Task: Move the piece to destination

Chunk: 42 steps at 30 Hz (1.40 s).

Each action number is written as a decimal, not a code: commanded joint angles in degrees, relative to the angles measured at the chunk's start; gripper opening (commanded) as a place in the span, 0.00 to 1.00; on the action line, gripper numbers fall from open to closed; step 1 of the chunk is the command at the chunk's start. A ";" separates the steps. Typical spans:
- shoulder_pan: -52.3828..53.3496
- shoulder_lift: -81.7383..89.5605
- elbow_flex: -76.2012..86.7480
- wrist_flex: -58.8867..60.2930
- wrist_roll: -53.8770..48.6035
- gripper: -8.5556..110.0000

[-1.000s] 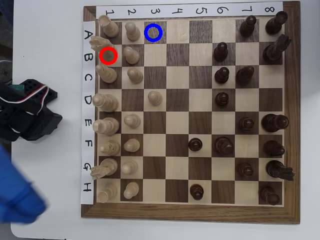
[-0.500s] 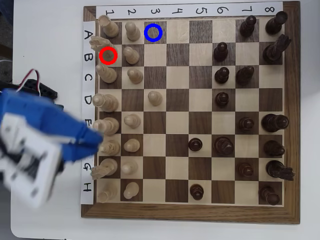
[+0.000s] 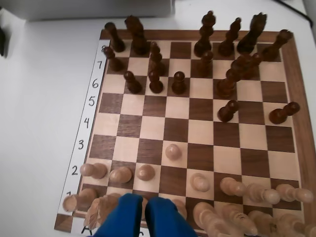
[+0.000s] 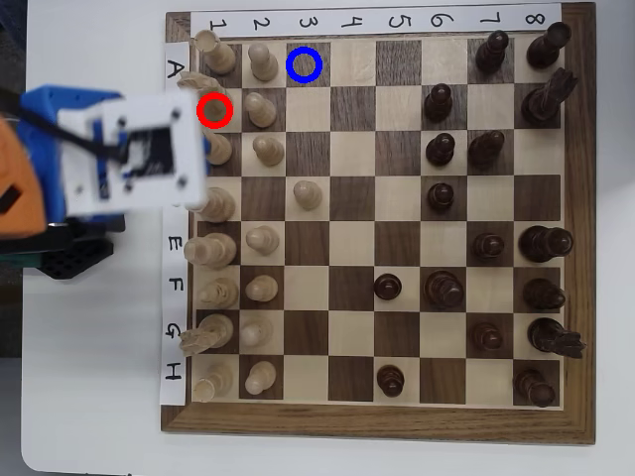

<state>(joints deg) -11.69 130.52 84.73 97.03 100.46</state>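
Note:
The piece, a pale cream knight (image 3: 100,212), stands at the board's near left corner in the wrist view, just left of my blue fingers (image 3: 129,217). From overhead most of it (image 4: 198,80) shows, on the red-ringed square (image 4: 214,109). My gripper (image 3: 144,210) hangs over the first column next to the knight. Its fingers are almost together, with nothing between them. The white and blue wrist block (image 4: 134,154) hides the fingertips from overhead. The destination, a dark square with a blue ring (image 4: 304,64), is empty two columns right of the knight's row end.
Pale pawns (image 4: 263,61) and other pale pieces (image 4: 212,52) crowd the first two columns around the knight. A lone pale pawn (image 4: 308,193) stands in column three. Dark pieces (image 4: 440,99) fill the board's right side. A second pale knight (image 4: 198,337) stands lower down.
In the overhead view the arm has swung from the lower left up to the board's left edge, and it now covers the first-column squares just below the red ring.

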 commanded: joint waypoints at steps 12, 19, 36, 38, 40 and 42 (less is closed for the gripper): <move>-13.89 4.83 14.24 0.18 37.00 0.13; -16.70 4.75 15.82 0.18 45.97 0.11; -23.99 -0.26 19.95 0.00 34.19 0.22; -24.61 -0.97 19.34 0.00 34.01 0.22; -25.31 -1.49 18.72 -0.09 33.40 0.23; -26.28 -2.37 17.93 -0.09 32.61 0.24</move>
<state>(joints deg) -34.63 129.29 104.77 97.03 100.46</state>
